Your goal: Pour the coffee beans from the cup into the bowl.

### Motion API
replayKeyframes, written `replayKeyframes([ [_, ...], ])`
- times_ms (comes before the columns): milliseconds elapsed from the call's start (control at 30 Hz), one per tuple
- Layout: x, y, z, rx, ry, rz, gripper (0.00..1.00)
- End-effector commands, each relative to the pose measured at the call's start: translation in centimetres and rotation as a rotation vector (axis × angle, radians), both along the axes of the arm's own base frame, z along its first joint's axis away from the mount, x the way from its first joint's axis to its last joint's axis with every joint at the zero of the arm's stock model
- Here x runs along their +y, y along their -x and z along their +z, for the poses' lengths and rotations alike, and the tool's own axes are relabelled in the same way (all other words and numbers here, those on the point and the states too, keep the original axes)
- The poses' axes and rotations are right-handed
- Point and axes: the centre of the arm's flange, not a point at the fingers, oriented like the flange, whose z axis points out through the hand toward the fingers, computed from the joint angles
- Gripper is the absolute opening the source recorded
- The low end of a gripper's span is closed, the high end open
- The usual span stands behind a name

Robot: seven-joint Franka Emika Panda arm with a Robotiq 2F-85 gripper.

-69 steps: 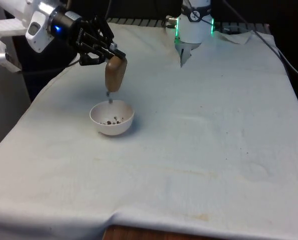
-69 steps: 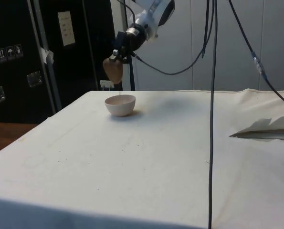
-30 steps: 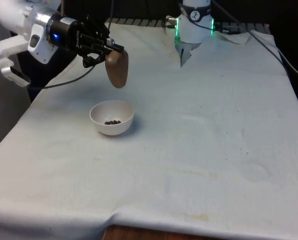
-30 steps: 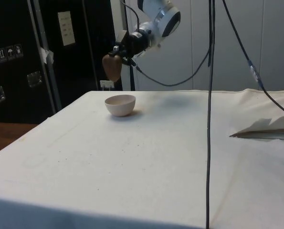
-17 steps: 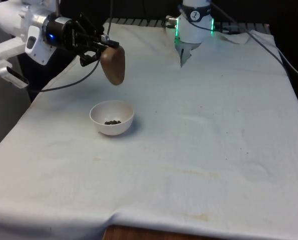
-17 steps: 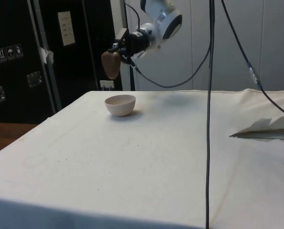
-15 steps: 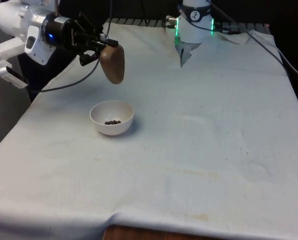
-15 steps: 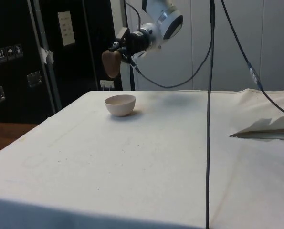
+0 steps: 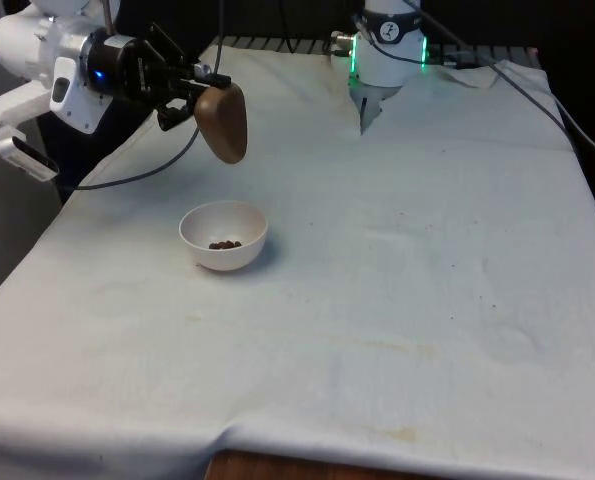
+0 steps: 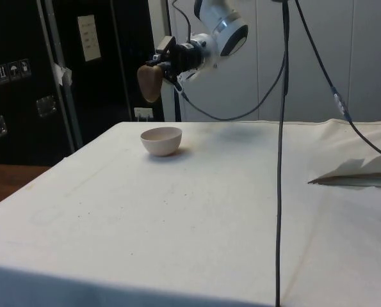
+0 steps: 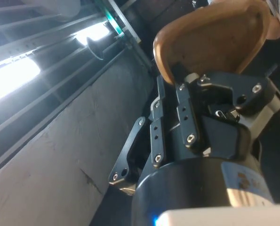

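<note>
My gripper is shut on a brown cup, held in the air and tipped steeply with its mouth turned down and sideways. It hangs well above the white bowl, a little toward the robot's side of it. Dark coffee beans lie in the bottom of the bowl. In the side view the cup and gripper are high over the bowl. The wrist view shows the cup's hollow inside, with the fingers clamped on its rim.
The bowl stands on the white cloth toward the front view's left. The robot's base is at the far end. A black cable hangs down in the side view, and a fold of cloth lies at its right.
The pouring has stopped. My gripper has lifted the cup up and away from the bowl, toward the front view's left, and begun turning it back from upside down.
</note>
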Motion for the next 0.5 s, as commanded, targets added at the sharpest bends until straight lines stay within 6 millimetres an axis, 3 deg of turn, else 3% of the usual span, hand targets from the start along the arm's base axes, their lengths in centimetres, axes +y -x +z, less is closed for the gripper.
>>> replayKeyframes([
  [0, -0.02, -0.09, 0.08, 0.004, -0.006, 0.003, 0.02],
  [467, 0.25, -0.07, -0.08, -0.013, 0.008, 0.004, 0.02],
])
